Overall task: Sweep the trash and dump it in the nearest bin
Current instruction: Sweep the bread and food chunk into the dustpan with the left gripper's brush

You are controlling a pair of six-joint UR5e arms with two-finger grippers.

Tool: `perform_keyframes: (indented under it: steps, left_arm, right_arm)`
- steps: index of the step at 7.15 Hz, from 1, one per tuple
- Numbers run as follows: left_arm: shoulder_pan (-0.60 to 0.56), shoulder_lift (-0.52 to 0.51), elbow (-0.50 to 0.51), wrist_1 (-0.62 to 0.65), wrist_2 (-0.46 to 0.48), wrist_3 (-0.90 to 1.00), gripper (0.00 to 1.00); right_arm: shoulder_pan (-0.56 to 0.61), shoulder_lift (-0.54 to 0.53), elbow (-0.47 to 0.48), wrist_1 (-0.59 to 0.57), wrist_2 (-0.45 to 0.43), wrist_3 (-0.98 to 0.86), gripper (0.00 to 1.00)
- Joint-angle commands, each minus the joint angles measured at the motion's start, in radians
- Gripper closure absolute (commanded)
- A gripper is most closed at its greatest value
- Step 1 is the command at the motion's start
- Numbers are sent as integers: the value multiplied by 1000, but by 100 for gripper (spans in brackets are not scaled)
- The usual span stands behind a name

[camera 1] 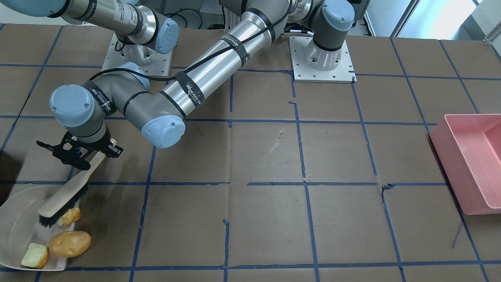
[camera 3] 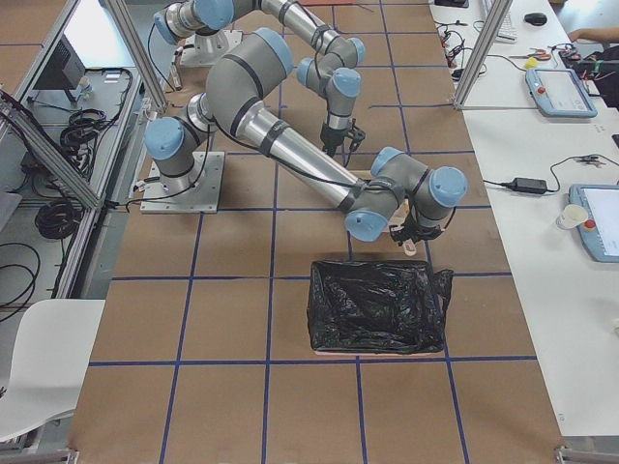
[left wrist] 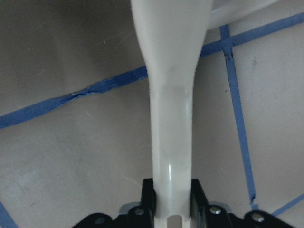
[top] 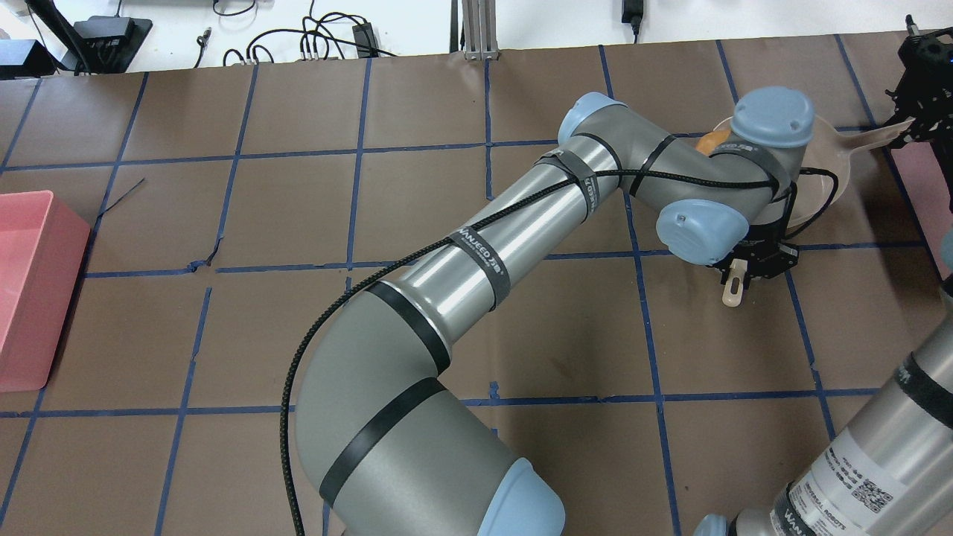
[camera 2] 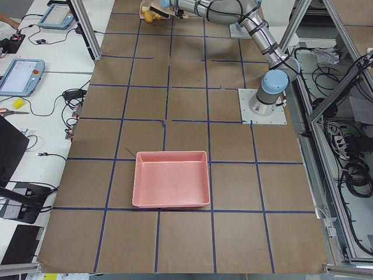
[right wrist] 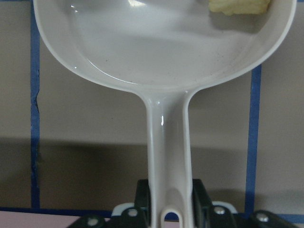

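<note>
My left gripper (camera 1: 84, 150) is shut on the handle of a cream hand brush (camera 1: 64, 196), whose black bristles rest at the mouth of a white dustpan (camera 1: 15, 219). A tan-brown potato-shaped lump (camera 1: 69, 243) lies across the pan's open edge. One pale yellow-green spongy chunk (camera 1: 35, 255) lies inside the pan. The other (camera 1: 70, 216) sits against the bristles. My right gripper (top: 910, 123) is shut on the dustpan handle (right wrist: 166, 156). The left wrist view shows the brush handle (left wrist: 171, 118) between the jaws.
A pink bin (camera 1: 469, 160) stands at the far end of the table on my left side. A bin lined with black plastic (camera 3: 377, 304) stands near the dustpan at my right end. My left arm (top: 484, 260) reaches across the table.
</note>
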Motion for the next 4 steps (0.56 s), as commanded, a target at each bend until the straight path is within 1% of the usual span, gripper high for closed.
perform_keyframes:
  steps: [1,3,4]
  left_arm:
    - [-41,14,2,-12,74,48,94]
    - [-37,67,3,-26,10,-50,93]
    - [-25,84,5,-61,-25,-96,93]
  right_arm:
    - [5,1,0,0,0,-1,100]
    - [5,1,0,0,0,1,100]
    - [5,1,0,0,2,1,100]
